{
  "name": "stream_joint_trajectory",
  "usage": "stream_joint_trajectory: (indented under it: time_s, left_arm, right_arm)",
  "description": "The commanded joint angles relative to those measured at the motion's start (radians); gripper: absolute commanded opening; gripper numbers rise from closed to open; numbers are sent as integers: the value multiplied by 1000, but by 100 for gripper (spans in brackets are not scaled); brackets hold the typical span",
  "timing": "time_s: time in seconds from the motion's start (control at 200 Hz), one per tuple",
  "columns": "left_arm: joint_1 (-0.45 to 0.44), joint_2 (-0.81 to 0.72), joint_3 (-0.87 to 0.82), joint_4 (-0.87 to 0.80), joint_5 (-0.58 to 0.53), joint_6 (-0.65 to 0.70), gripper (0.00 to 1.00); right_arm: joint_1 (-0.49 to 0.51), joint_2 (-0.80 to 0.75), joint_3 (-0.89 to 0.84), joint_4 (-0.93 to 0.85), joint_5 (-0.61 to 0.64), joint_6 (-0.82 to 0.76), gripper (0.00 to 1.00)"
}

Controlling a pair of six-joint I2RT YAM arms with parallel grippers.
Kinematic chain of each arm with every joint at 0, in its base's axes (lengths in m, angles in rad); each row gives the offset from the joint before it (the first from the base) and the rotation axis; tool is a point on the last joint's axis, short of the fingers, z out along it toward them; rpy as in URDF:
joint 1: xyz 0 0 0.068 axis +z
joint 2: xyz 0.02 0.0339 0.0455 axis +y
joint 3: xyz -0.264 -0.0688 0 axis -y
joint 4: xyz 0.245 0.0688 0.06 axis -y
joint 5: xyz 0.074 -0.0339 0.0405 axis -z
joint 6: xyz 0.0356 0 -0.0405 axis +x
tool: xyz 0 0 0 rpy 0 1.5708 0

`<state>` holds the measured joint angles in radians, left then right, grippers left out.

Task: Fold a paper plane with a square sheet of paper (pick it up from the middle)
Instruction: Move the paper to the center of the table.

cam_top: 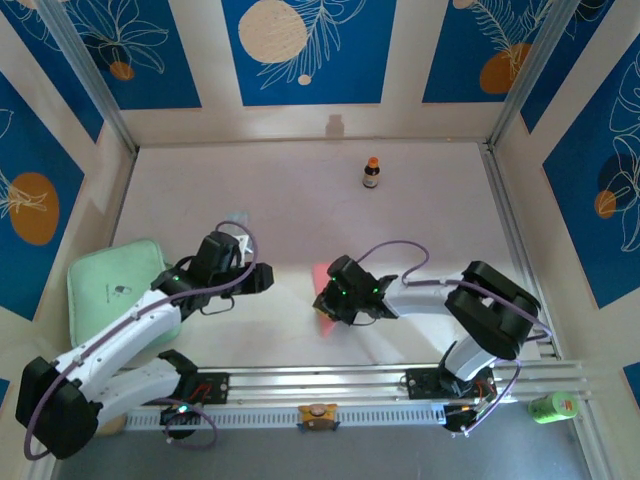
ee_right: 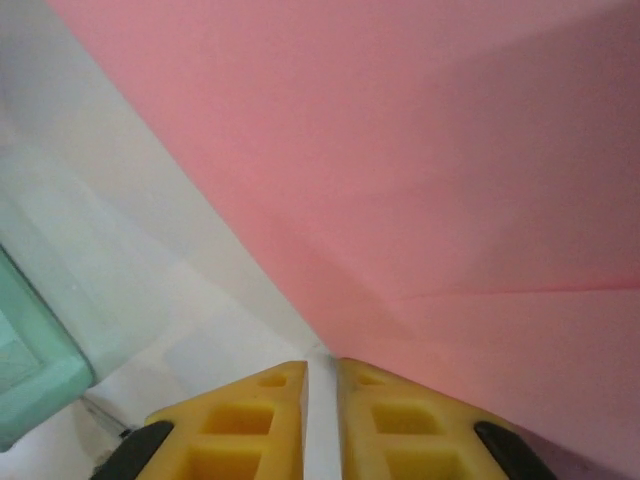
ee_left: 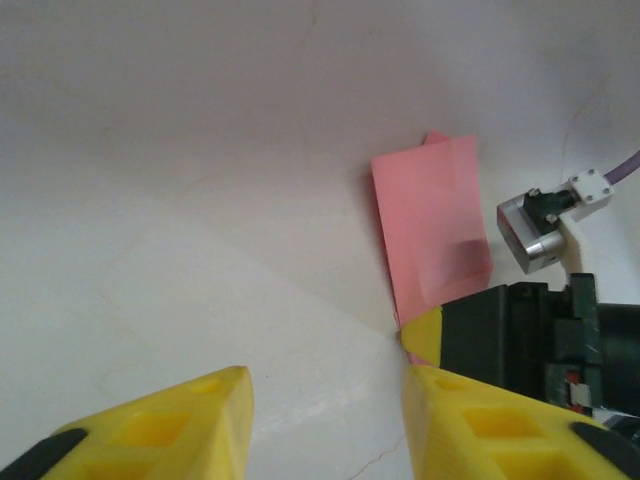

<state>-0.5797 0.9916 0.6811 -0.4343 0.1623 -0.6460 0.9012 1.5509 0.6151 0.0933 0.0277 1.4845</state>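
Our right claw was almost shut at the edge of the sheet of paper; we could not tell if it pinched. Our left claw was wide, holding nothing. The paper lay on the surface, folded over at least 1 time. We think most folds were left.

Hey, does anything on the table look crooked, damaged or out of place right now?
The pink paper looks slightly askew: in the left wrist view a back layer pokes out past its top edge, so the fold isn't lined up. The right gripper is at its other end, not pinching it. Nothing looks spilled or torn.
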Motion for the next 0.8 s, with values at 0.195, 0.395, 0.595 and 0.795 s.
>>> stream_joint_trajectory:
  time_s: [0.195, 0.395, 0.595, 0.795]
  left_arm:
    - [0, 121, -10, 234, 211, -91, 23]
    - [-84, 312, 59, 345, 269, -128, 14]
    - [-168, 520, 141, 440, 307, -178, 10]
    - [-173, 641, 196, 449, 330, -176, 10]
  right_arm:
    - [-87, -275, -11, -285, 93, -143, 22]
    - [-207, -487, -171, -290, 42, -199, 22]
    - [-306, -597, -273, -234, -77, -246, 24]
    - [-323, -557, -257, -220, -158, -307, 24]
